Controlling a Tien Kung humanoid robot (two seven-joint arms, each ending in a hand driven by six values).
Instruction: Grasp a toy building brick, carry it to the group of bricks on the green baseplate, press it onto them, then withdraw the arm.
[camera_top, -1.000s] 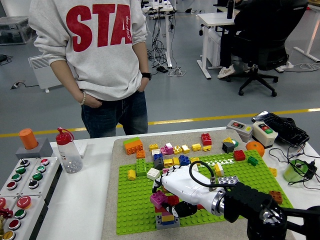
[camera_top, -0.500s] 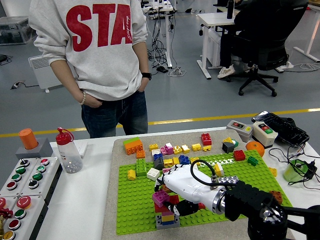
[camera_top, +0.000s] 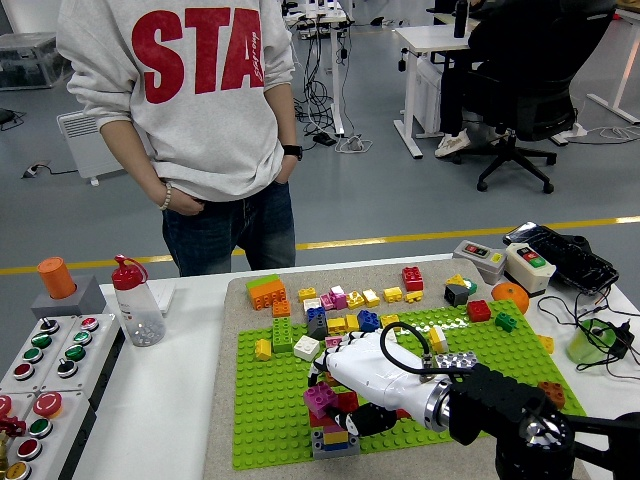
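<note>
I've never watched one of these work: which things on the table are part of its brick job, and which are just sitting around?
In the job: right hand; magenta brick under its fingers; brick stack; green baseplate; loose bricks.

Just lying about: clear bottle; button panel; switch boxes; green cup; the person's pocketed hands.

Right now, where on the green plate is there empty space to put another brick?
The green baseplate is bare along its left side, between the green brick and the near edge. Its right part near the orange brick looks free too. The middle is crowded: the robot hand sits over the brick stack.
</note>
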